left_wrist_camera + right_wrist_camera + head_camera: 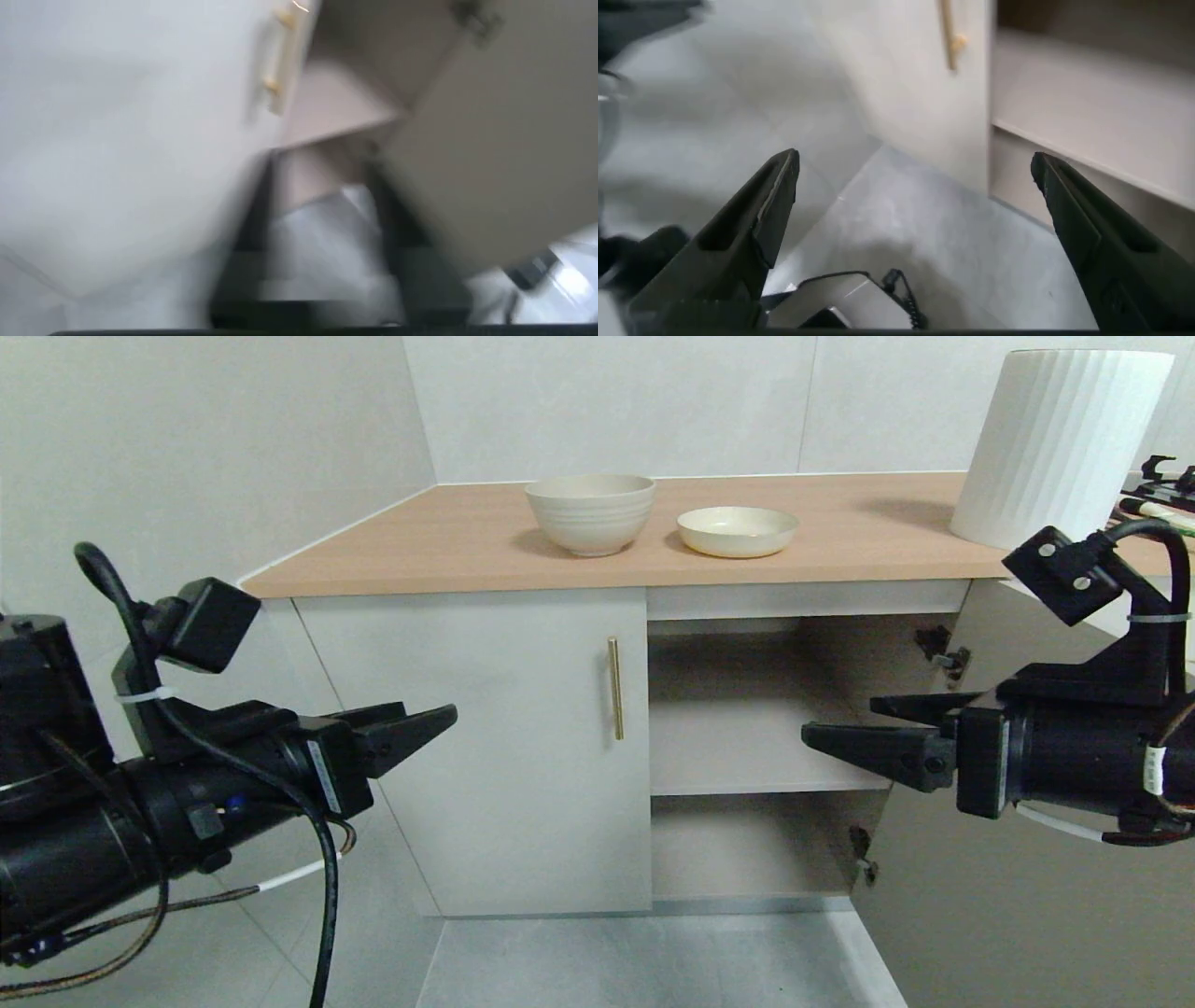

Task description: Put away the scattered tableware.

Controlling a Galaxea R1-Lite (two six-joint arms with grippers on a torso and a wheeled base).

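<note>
Nearest, the left gripper [428, 717] hangs empty with fingers spread, facing the closed left door [485, 747] of the cabinet; the right gripper [838, 721], also empty and wide apart, sits before the open compartment's shelf [738, 751]. Up on the wooden countertop [420, 546] stands the ribbed cream bowl [589, 513]; the shallow cream dish [738, 530] lies just beside it, not touching; a white ribbed cylinder [1060, 443] stands far right

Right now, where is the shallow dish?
In the head view the shallow dish sits on the wooden countertop, just right of the deeper ribbed bowl and apart from it, above the open cabinet compartment.
</note>
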